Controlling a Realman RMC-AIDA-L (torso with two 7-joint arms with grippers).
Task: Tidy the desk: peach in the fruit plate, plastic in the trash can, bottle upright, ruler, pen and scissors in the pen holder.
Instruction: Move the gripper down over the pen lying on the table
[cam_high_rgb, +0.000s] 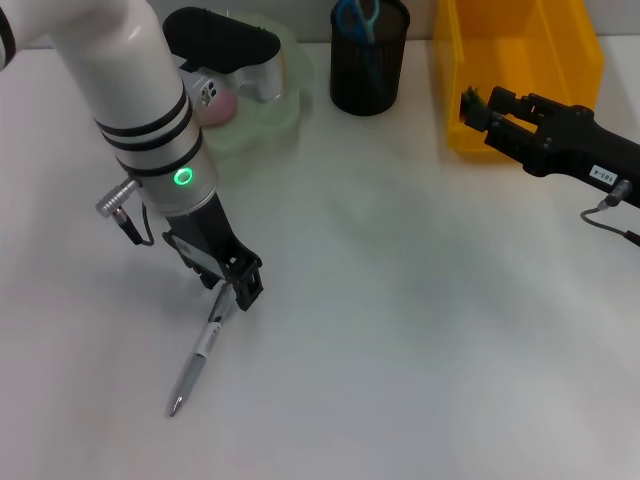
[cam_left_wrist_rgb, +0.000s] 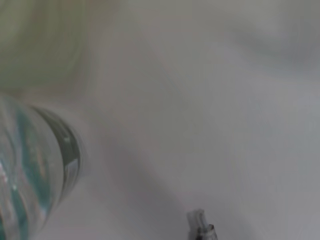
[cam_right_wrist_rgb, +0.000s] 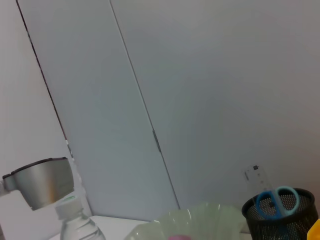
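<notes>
My left gripper (cam_high_rgb: 238, 288) is down at the table's left, open around the upper end of the silver pen (cam_high_rgb: 195, 358). The pen slants away from it with its tip on the table; its end (cam_left_wrist_rgb: 200, 227) shows in the left wrist view. The black mesh pen holder (cam_high_rgb: 370, 58) at the back holds blue scissors (cam_high_rgb: 357, 18) and a clear ruler (cam_right_wrist_rgb: 255, 176). A pink peach (cam_high_rgb: 216, 106) lies in the pale green fruit plate (cam_high_rgb: 280, 110). The clear bottle (cam_right_wrist_rgb: 75, 222) stands upright beside the plate, hidden by my left arm in the head view. My right gripper (cam_high_rgb: 474, 104) hovers at the yellow trash can (cam_high_rgb: 520, 60). The bottle is plastic.
The white tabletop (cam_high_rgb: 400, 330) stretches from the pen to the right edge. A cable (cam_high_rgb: 610, 215) trails from my right arm. The bottle's side (cam_left_wrist_rgb: 30, 175) shows close to the left wrist camera.
</notes>
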